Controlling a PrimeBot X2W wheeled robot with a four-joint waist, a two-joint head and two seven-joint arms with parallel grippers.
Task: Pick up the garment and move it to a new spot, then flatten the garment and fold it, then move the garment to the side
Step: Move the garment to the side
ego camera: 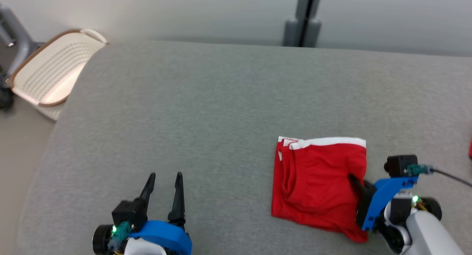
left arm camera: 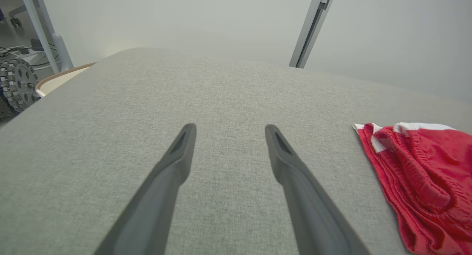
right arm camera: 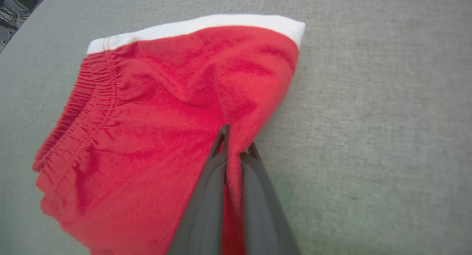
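The garment point(ego camera: 317, 181) is a pair of red shorts with a white hem band, folded into a rough square on the grey table point(ego camera: 206, 111), right of centre. My right gripper point(ego camera: 357, 183) is shut on the garment's right edge, with a pinch of red cloth point(right arm camera: 233, 163) between its two fingers. In the right wrist view the garment point(right arm camera: 147, 137) spreads left of the fingers, elastic waistband at the far left. My left gripper point(ego camera: 164, 179) stands open over bare table at the lower left, well apart from the garment point(left arm camera: 424, 174). Its fingers point(left arm camera: 173, 166) hold nothing.
A cream perforated basket point(ego camera: 51, 74) stands off the table's far left corner. A grey post point(ego camera: 303, 19) rises behind the far edge. A small red thing point(ego camera: 470, 149) shows at the right border. A toothed wheel point(left arm camera: 14, 85) sits beyond the table's left side.
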